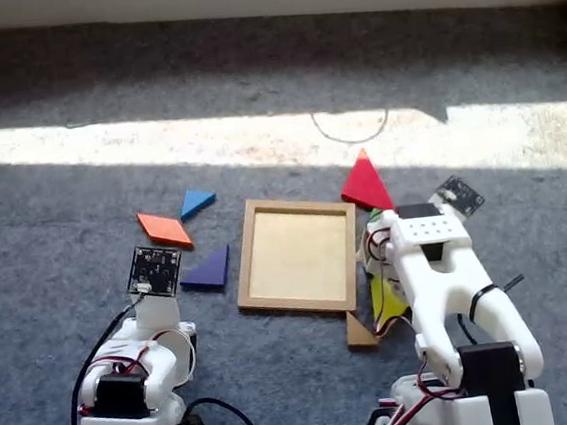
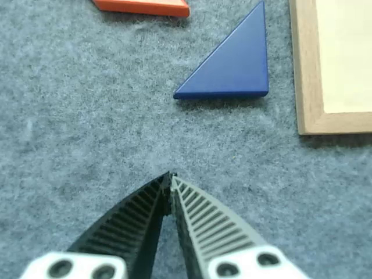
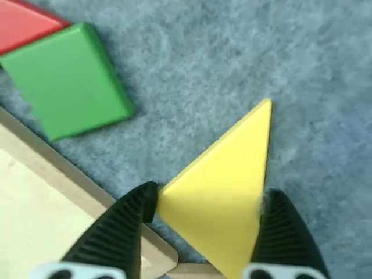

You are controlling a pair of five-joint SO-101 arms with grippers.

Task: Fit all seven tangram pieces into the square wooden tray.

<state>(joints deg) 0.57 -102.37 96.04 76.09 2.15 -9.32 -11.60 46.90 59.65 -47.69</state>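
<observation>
- The tray [image 1: 244, 261] lies flat between the two arms.
- The right end effector [image 3: 209, 197] is clamped on the yellow triangle [image 3: 226, 168], just beside a tray corner.
- The left end effector [image 2: 170, 187] has its fingers together, near the blue triangle [image 2: 232, 64].

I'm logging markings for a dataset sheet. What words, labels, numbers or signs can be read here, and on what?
No text can be read.
The tray: plain wood, no print.
The yellow triangle in the right claw: plain face, no print.
The circuit boards on the wrists: any marks are too small to read.
</observation>
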